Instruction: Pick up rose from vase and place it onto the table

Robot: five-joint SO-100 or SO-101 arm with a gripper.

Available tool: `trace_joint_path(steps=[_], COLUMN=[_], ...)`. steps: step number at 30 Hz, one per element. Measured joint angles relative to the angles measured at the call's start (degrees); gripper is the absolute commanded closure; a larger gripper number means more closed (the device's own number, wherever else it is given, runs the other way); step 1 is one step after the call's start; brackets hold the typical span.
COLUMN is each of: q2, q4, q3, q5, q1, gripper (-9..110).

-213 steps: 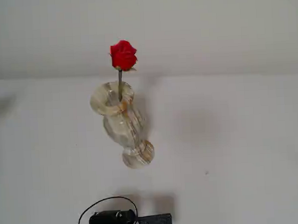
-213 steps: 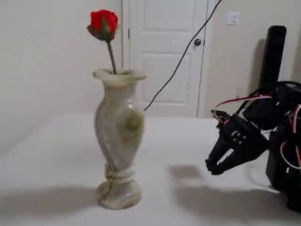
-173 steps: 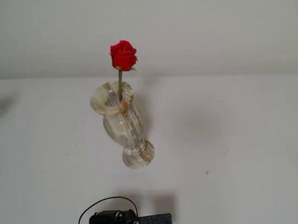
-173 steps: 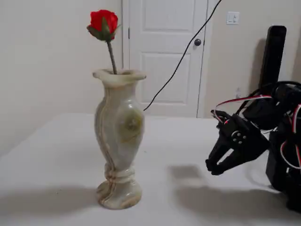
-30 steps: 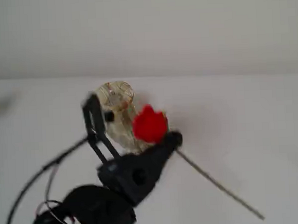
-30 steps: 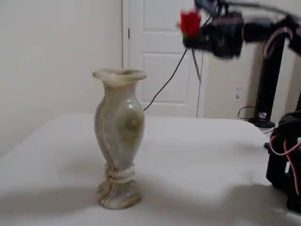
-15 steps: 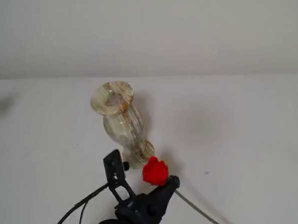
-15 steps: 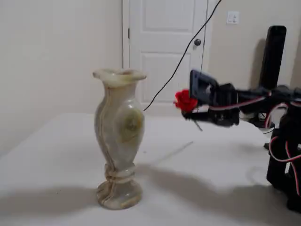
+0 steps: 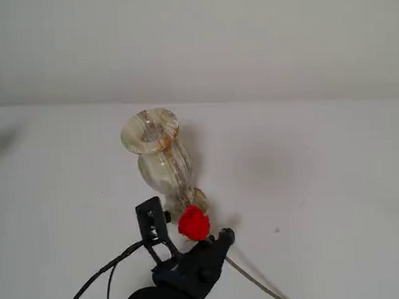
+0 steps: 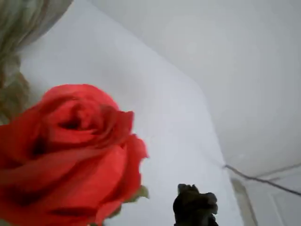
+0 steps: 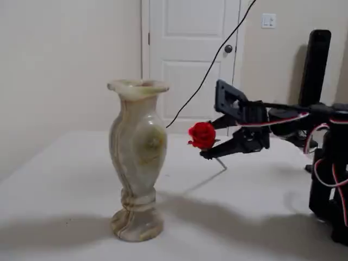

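The rose (image 11: 202, 135) leans beside the vase (image 11: 137, 157), clear of its rim, bloom leading and stem trailing, its end on the table. The gripper (image 11: 213, 153) pinches the stem just behind the bloom, above the table (image 11: 255, 217), likely carrying it down.

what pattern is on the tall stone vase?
Cream, marble-like stone vase with tan and brown streaks; it shows best in the side-on fixed view.

In a fixed view the rose (image 11: 202, 135) leans right of the vase (image 11: 137, 160), its stem's end touching the table (image 11: 76, 179)
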Motion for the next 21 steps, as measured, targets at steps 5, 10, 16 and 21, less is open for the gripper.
trace_joint_path(steps=[5,10,16,21], q2=[-21.8,-35.86,-39.29,-39.55], q4=[-13.8,-20.92,-23.2,-23.2], q3=[-9.49,-17.75,-19.6,-19.69], q5=[0.53,0.97,1.49,1.49], q1=[2.81,5.27,5.45,5.45], gripper=[72,72,72,57])
